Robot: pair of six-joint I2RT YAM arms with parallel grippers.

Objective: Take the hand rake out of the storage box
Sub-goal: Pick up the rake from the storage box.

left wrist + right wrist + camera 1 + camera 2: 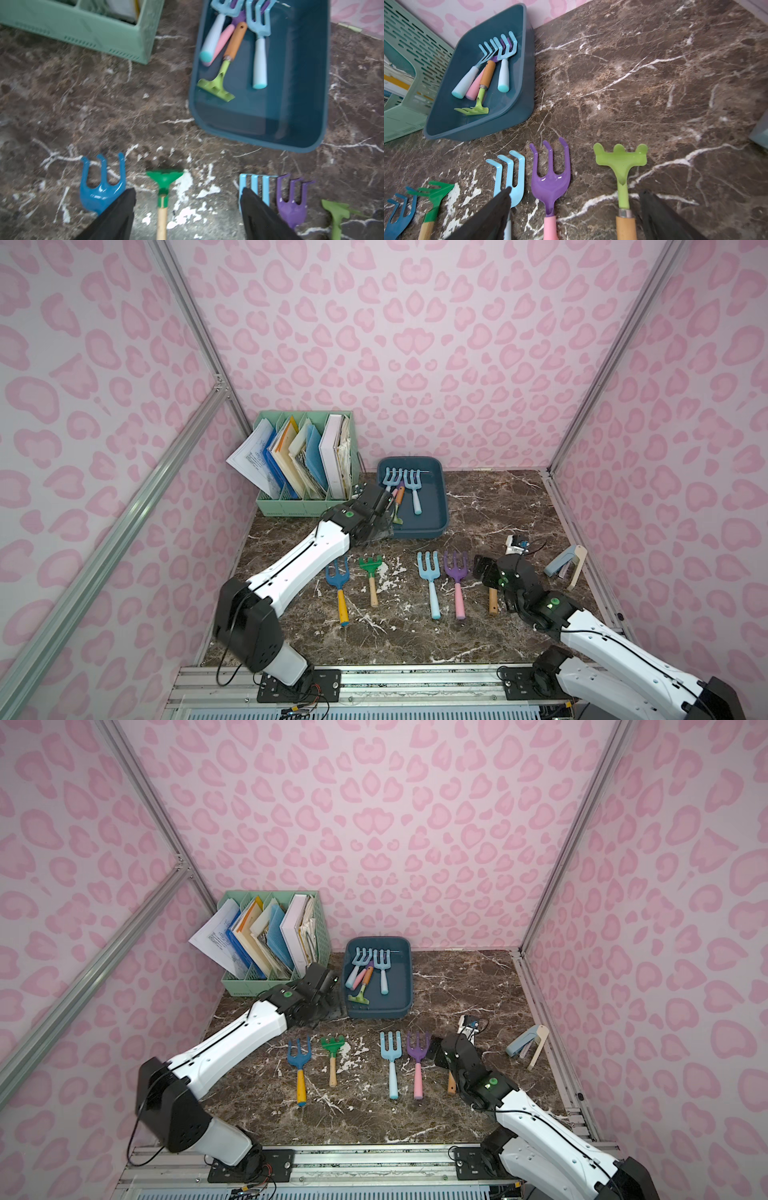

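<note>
The storage box (432, 510) (397, 994) is a dark teal tray at the back of the table. In it lie several hand rakes: two light blue forks (259, 58), a pink-handled one underneath, and a lime rake (220, 83) (475, 109) with an orange handle. My left gripper (376, 531) (187, 191) hovers open and empty by the box's near left corner, outside it. The green rake (371, 576) lies on the table below it. My right gripper (484, 568) (576, 191) stands open over a lime rake (620, 164) on the table.
A row of rakes lies along the table's middle: dark blue fork (338, 589), light blue fork (430, 585), purple fork (457, 585). A mint-green file rack (307, 460) full of papers stands left of the box. A stapler (567, 566) and a small device (517, 545) lie at the right.
</note>
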